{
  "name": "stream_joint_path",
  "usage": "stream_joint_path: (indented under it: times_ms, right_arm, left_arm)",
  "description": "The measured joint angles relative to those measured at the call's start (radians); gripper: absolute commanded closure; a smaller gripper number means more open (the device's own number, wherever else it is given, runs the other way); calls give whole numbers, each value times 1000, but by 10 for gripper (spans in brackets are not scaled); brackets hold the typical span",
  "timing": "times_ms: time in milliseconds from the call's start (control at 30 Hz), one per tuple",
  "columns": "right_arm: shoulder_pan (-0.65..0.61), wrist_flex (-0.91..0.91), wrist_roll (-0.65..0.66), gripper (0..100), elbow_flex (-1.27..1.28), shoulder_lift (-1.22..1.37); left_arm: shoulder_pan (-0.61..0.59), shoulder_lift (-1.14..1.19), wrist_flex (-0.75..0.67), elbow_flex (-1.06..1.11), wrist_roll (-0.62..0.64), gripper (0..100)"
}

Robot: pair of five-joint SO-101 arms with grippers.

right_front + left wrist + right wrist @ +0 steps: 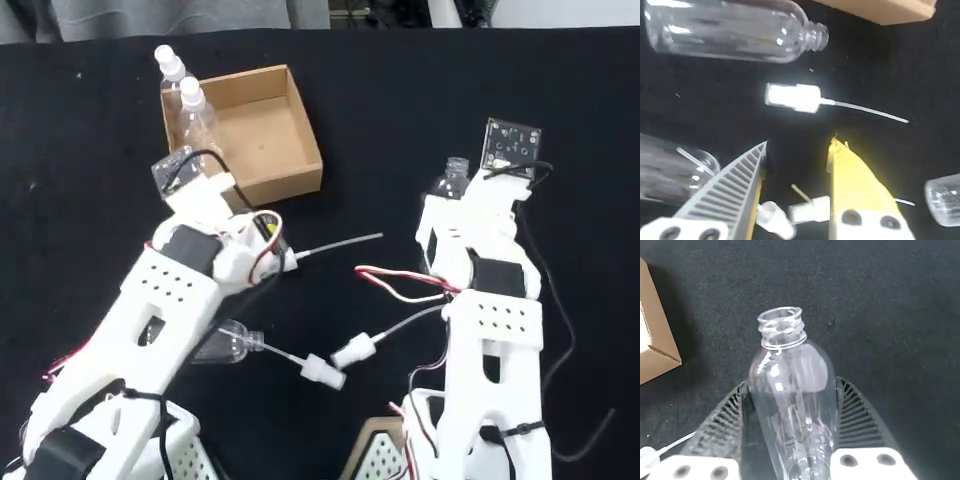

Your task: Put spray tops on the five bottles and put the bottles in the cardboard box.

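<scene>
- Bottle (792, 400) is clamped in the right gripper (792, 383), long axis running along the fingers, uncapped neck pointing away from the wrist.
- left gripper (799, 144) hangs part open over a spray top (794, 97) lying flat.

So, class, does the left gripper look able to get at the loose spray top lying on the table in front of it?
Probably yes. The left gripper is open, and the spray top lies on the bare table just beyond it with nothing between; the empty bottle lies farther off.
</scene>
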Motion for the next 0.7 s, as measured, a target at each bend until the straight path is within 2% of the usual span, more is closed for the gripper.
stream_joint_path:
  times_ms: [333, 533, 700]
  right_arm:
    - [0, 0, 0, 913, 0, 0]
    - [0, 0, 0, 913, 0, 0]
    - [0, 0, 0, 913, 0, 0]
  left_arm:
    - [40, 9, -52, -2, 94, 819]
    - [55, 184, -52, -61, 97, 819]
    - [55, 307, -52, -133, 152, 817]
